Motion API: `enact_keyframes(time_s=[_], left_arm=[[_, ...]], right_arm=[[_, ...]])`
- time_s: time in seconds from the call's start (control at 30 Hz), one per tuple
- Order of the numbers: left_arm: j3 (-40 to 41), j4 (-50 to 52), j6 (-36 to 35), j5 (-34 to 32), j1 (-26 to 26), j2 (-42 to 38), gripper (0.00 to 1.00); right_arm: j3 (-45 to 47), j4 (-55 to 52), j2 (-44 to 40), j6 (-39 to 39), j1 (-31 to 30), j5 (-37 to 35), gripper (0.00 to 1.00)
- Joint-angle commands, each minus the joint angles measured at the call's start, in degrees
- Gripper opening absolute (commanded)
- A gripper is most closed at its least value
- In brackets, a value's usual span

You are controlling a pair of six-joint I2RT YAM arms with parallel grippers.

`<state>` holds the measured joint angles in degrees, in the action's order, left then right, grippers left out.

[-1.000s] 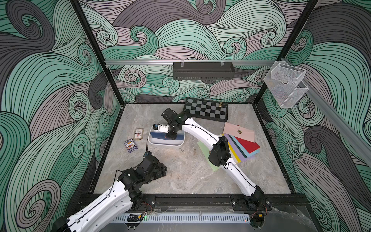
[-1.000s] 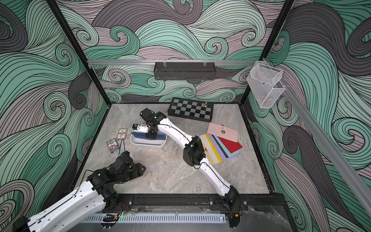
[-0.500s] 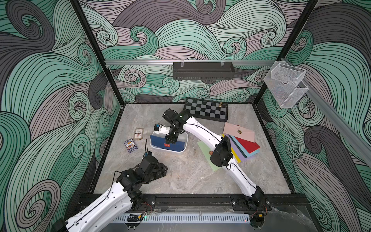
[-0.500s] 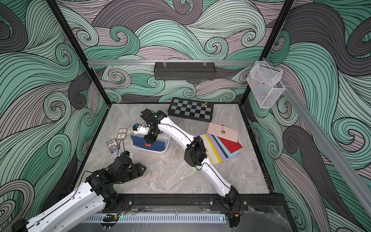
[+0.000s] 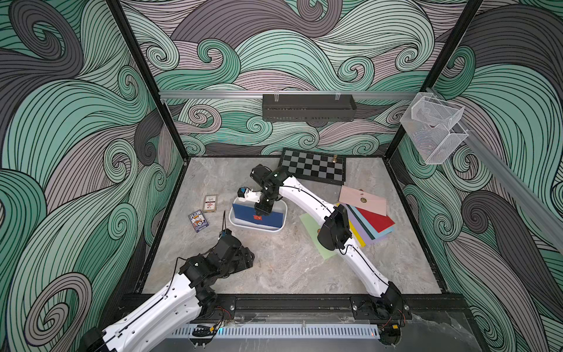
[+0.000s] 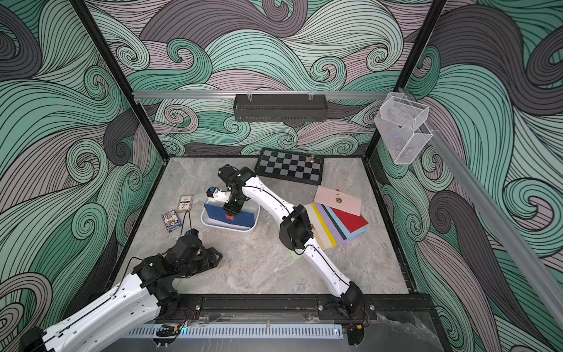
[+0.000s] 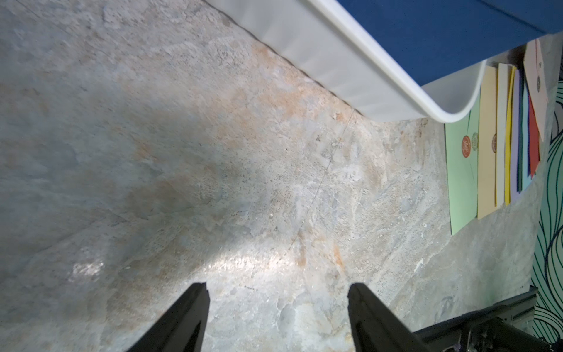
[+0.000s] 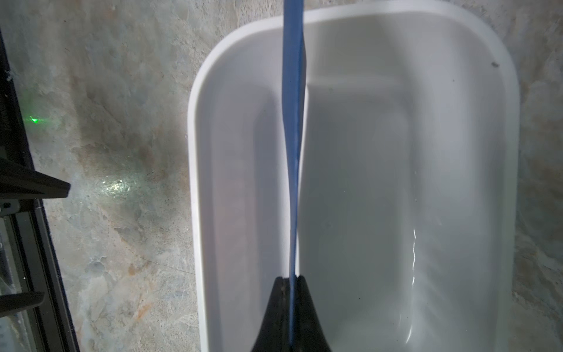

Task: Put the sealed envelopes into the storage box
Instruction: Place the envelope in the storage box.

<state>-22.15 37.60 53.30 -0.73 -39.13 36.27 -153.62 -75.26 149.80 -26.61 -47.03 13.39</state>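
While the right gripper (image 8: 292,279) pinches the upper edge of a navy-blue envelope (image 5: 243,215), that envelope stands on its long edge inside the white storage box (image 5: 253,228), just left of centre in both top views, with its red seal facing the lower edge of the frame. Right of centre, the other envelopes (image 5: 370,222) lie fanned on the marble table (image 5: 283,265), apart from the box. Toward lower left, the left gripper (image 7: 277,286) hangs just above the table, jaws spread.

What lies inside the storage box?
One blue envelope, held on edge by the right end effector; otherwise the storage box looks bare. Its floor beneath the end effector is bare.
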Motion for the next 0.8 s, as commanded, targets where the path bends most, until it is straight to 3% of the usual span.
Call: enact_keyframes(time_s=[0.0, 0.07, 0.1, 0.27, 0.47, 0.63, 0.77], left_arm=[[-1.75, -1.01, -1.0, 0.38, 0.26, 0.49, 0.76], [-1.75, -0.98, -0.92, 0.38, 0.29, 0.46, 0.76], [-1.75, -0.98, -0.83, 0.38, 0.28, 0.38, 0.76], [-1.75, -0.96, -0.74, 0.53, 0.26, 0.03, 0.76], [-1.93, -1.11, -0.74, 0.89, 0.29, 0.37, 0.76], [-1.84, -0.71, -0.65, 1.0, 0.28, -0.04, 0.76], [-1.62, -0.7, -0.65, 1.04, 0.22, -0.08, 0.76]], right_arm=[[-1.7, 0.13, 0.73, -1.57, -0.35, -1.35, 0.27], [-1.68, 0.79, 0.6, -0.96, -0.35, -1.38, 0.49], [-1.77, 0.9, 0.44, -0.69, -0.36, -1.38, 0.53], [-2.04, 2.28, -0.59, -0.83, -0.35, -4.55, 0.56], [0.04, 5.42, -2.41, -2.51, -0.16, -2.96, 0.41], [-0.05, 7.0, -1.83, -5.17, -0.69, -3.72, 0.2], [-0.02, 8.54, -0.96, -8.41, -1.39, -6.28, 0.18]])
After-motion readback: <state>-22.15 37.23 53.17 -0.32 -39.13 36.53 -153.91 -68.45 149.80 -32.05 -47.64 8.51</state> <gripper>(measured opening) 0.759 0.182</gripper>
